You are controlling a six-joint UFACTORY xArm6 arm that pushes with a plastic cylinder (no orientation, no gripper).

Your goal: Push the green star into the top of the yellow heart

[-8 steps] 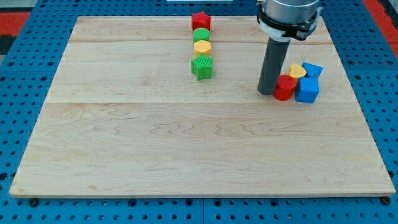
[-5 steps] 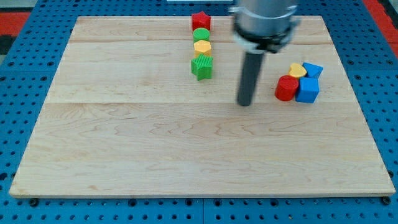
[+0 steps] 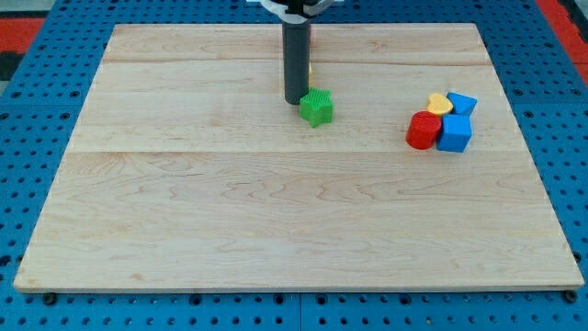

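Note:
The green star [image 3: 317,108] lies on the wooden board [image 3: 184,184], just right of and below my tip [image 3: 295,100], which touches or nearly touches its upper left side. The yellow heart [image 3: 440,104] sits far to the view's right, in a tight cluster with a red cylinder [image 3: 423,131] and two blue blocks [image 3: 454,133] [image 3: 462,103]. The rod stands upright over the spot where a column of blocks stood and hides most of them; only slivers of yellow and red [image 3: 309,37] show at its right edge.
The board lies on a blue pegboard table [image 3: 37,138]. The cluster of red, yellow and blue blocks sits near the board's right edge.
My tip swept from beside the red cylinder leftward and up to the column of blocks. The green star has shifted right and slightly down from its place in the column.

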